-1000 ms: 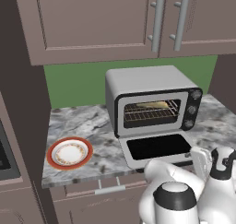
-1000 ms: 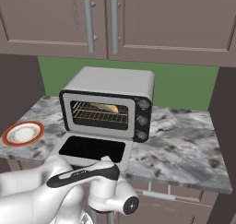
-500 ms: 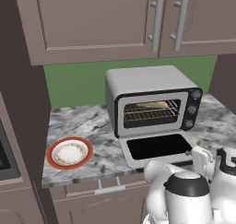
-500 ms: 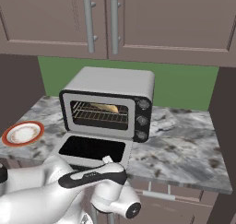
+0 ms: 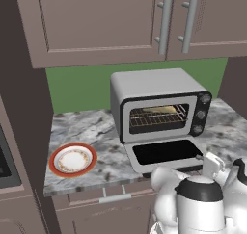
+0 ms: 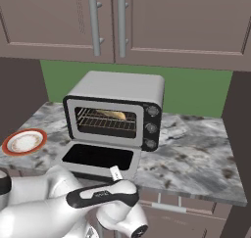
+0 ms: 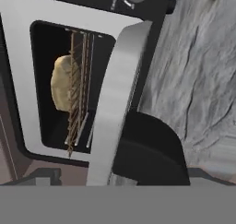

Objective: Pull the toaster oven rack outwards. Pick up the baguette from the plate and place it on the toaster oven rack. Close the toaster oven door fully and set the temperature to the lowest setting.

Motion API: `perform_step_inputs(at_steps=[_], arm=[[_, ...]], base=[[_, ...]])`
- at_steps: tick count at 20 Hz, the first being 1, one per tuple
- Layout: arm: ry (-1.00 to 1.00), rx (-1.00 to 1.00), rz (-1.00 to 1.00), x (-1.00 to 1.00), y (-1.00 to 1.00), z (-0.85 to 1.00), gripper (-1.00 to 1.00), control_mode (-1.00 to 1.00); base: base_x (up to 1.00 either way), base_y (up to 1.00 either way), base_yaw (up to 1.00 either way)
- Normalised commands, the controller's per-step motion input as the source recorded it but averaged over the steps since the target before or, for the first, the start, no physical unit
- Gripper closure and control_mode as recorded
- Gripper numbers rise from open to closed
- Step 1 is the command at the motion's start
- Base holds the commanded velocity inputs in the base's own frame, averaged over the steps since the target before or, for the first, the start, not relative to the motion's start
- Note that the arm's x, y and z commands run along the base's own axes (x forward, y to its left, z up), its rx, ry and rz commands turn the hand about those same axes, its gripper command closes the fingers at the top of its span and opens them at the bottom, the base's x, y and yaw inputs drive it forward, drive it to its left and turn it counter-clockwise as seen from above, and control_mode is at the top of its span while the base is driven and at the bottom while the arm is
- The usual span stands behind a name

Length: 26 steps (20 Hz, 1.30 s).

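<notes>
Taupe cabinets [image 5: 101, 21], green wall [image 5: 77, 88], marble counter [image 6: 196, 154]

Base views flanking toaster oven [image 5: 159, 115]; hand view close.

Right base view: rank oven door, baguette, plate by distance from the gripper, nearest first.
From the gripper, at the counter's front edge:
1. Oven door, lying open just beyond it.
2. Baguette, on the rack inside the oven, behind the door.
3. Plate, far left on the counter.
</notes>
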Motion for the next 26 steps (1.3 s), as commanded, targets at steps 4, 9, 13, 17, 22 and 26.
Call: perform_step_inputs(at_steps=[4,9,13,17,22,26], arm=[[-0.12,0.13,0.0,0.37,0.03,0.83,-1.0,-1.0],[-0.03,0.11,0.0,0.5,0.06,0.79,-1.0,-1.0],[0.0,0.06,0.0,0.6,0.03,0.47,-1.0,-1.0],[0.0,0.04,0.0,0.63,0.08,0.31,-1.0,-1.0],[0.0,0.03,0.0,0.65,0.04,0.18,-1.0,-1.0],[0.01,0.02,0.0,0.64,0.0,0.11,-1.0,-1.0]], base=[[0.0,0.0,0.0],[0.0,0.0,0.0],[0.0,0.0,0.0],[0.0,0.0,0.0],[0.0,0.0,0.0],[0.0,0.0,0.0]])
